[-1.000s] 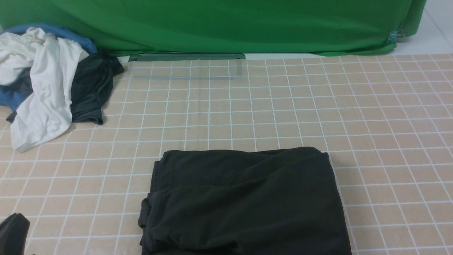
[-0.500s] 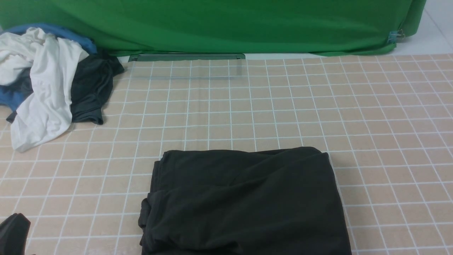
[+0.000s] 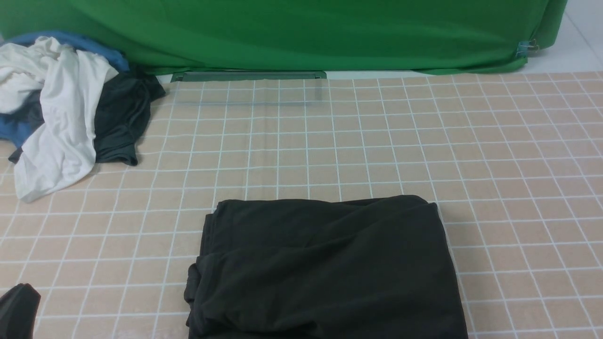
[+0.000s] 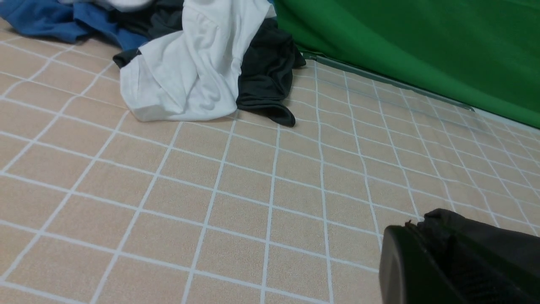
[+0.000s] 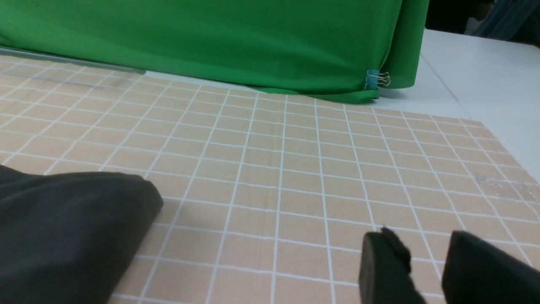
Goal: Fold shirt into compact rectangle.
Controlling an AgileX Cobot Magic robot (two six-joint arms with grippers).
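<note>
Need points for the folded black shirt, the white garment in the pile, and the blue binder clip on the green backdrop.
folded black shirt [image 3: 325,268], front view, middle of the top layer.
white garment [image 3: 61,122], front view, its hanging front panel.
blue binder clip [image 5: 372,79], right wrist view, the clip's blue body.

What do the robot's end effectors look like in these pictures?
Only small parts show. The left end effector is matte black with rounded edges, and ribbing shows on an inner face. The right end effector has two black, blocky fingers with a gap between them. No cables or markings are visible.
</note>
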